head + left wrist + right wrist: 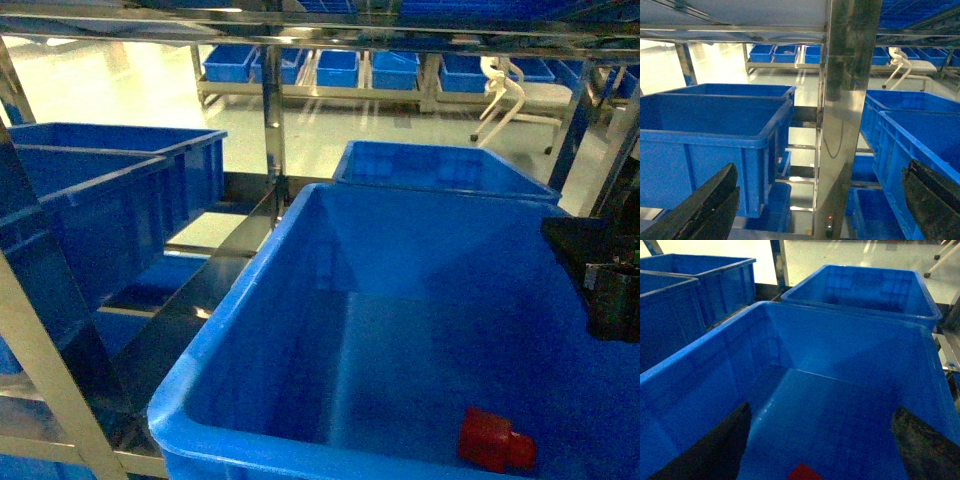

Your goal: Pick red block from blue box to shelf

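One red block (492, 440) sat on the near floor of the blue box (230, 350) (right of centre). Right gripper (820, 440) hovered spread above it; left gripper (815, 210) was spread too, by the shelf (845, 100) upright.

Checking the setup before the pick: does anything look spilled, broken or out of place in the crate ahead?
Nothing stands out. The red block lies alone on the floor of the blue box, near its front wall, possibly on its side. No spill or damage shows, and the right gripper is open above it.
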You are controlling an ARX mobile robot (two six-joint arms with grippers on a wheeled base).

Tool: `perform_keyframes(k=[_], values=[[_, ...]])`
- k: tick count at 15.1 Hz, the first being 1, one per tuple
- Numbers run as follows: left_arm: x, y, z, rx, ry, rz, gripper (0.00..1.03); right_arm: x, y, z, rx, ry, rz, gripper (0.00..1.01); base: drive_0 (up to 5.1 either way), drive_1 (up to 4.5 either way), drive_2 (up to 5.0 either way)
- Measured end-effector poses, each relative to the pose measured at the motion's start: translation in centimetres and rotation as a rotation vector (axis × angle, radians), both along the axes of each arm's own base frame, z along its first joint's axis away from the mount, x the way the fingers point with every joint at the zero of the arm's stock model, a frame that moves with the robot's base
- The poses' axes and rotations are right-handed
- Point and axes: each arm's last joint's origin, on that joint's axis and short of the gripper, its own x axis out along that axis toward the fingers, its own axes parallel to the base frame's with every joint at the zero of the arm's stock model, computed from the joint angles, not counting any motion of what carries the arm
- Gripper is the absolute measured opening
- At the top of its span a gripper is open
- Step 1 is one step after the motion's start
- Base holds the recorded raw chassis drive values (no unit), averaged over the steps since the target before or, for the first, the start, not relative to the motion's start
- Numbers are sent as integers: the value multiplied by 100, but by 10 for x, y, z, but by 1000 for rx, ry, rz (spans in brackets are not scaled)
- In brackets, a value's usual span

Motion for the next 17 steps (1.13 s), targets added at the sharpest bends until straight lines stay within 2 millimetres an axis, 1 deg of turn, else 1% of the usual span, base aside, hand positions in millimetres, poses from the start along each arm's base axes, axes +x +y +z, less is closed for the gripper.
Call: perform_keyframes(k=[2,3,6,7,9,12,14,15,16,17], values=[[0,0,0,0,0,0,98,-5,2,1,-4,2,1,100,0,0,0],[0,0,0,0,0,0,98,-10,1,3,-8,6,0,97,0,0,0],[0,0,0,0,0,0,98,-38,0,21,-9,-35,15,98,0,0,0],[0,0,0,0,0,0,98,-43,-5,25,-17,-39,10,98,0,0,0],[0,0,0,0,0,0,98,-54,-25,37,-27,-86,-47,98,0,0,0],[0,0,0,0,0,0,98,-67,-48,41,-35,-108,-125,98,0,0,0],[0,0,0,0,0,0,98,-81,-65,44,-77,-201,-218,98,0,0,0],[0,0,0,0,0,0,98,-83,-68,44,-86,-226,-232,98,0,0,0],[0,0,0,0,0,0,98,-85,-66,45,-120,-265,-228,98,0,0,0],[0,0,0,0,0,0,98,-86,-65,44,-119,-308,-225,93,0,0,0]])
